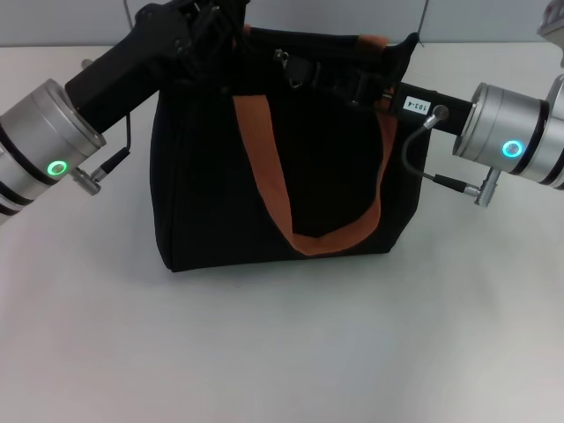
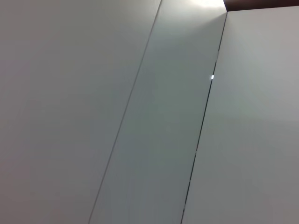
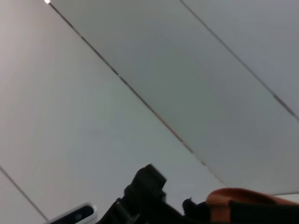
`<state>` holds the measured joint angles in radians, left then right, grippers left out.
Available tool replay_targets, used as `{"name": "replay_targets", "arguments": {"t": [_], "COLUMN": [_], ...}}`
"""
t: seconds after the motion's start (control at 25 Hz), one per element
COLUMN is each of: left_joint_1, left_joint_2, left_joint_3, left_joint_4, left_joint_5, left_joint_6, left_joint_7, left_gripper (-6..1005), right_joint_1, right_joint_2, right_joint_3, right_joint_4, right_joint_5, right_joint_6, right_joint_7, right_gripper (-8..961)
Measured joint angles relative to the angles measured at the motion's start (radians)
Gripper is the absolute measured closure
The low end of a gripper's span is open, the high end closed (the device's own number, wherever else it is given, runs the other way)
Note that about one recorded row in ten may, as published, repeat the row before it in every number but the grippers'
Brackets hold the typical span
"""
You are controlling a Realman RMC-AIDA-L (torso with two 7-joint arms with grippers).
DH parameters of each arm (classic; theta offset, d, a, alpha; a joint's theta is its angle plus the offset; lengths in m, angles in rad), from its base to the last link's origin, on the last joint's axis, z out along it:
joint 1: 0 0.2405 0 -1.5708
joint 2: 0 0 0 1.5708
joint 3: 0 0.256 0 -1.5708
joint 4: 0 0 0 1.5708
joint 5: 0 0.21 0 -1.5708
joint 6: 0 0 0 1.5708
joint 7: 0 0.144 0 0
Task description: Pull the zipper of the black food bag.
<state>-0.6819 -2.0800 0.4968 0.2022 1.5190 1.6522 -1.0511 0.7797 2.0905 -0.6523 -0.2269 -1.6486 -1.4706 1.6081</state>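
Note:
The black food bag (image 1: 207,185) stands upright in the middle of the white table, with a rust-orange handle (image 1: 264,185) hanging down its front. A small silver zipper pull (image 1: 293,76) shows on the bag's top near the middle. My left gripper (image 1: 204,25) is at the bag's top left corner. My right gripper (image 1: 351,81) reaches in from the right and lies along the bag's top, just right of the pull. The right wrist view shows an orange handle (image 3: 233,199) and a dark shape (image 3: 145,193). The left wrist view shows only wall panels.
The white table (image 1: 282,352) spreads out in front of the bag and to both sides. A pale panelled wall (image 2: 140,116) rises behind it. Cables hang from both wrists near the bag's sides.

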Motion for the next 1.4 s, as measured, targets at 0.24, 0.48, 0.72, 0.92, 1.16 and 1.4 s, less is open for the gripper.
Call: {"name": "replay_targets", "arguments": {"t": [0.24, 0.48, 0.72, 0.92, 1.16, 1.4], "left_joint_1": [0.018, 0.023, 0.025, 0.027, 0.037, 0.044], "left_joint_2": [0.002, 0.003, 0.004, 0.005, 0.007, 0.008], "left_joint_3": [0.0, 0.0, -0.008, -0.01, -0.032, -0.048], "left_joint_4": [0.005, 0.005, 0.005, 0.01, 0.018, 0.035], "left_joint_5": [-0.012, -0.024, -0.031, -0.048, -0.049, -0.054], "left_joint_6": [-0.001, -0.002, -0.002, -0.002, -0.004, -0.039], "left_joint_7": [0.011, 0.013, 0.013, 0.014, 0.014, 0.012], "left_gripper": [876, 871, 867, 863, 859, 854], "right_joint_1": [-0.012, -0.031, -0.073, -0.111, -0.173, -0.246], "right_joint_2": [-0.005, -0.007, -0.006, -0.007, -0.009, -0.008], "right_joint_3": [0.0, 0.0, 0.0, 0.001, 0.006, 0.041], "right_joint_4": [-0.002, -0.015, -0.058, -0.09, -0.131, -0.151], "right_joint_5": [0.004, 0.004, 0.01, 0.018, 0.044, 0.128], "right_joint_6": [0.015, 0.024, 0.027, 0.027, 0.037, 0.0], "right_joint_7": [0.003, 0.007, 0.031, 0.043, 0.06, 0.023], "right_gripper": [954, 954, 954, 954, 953, 953]}}
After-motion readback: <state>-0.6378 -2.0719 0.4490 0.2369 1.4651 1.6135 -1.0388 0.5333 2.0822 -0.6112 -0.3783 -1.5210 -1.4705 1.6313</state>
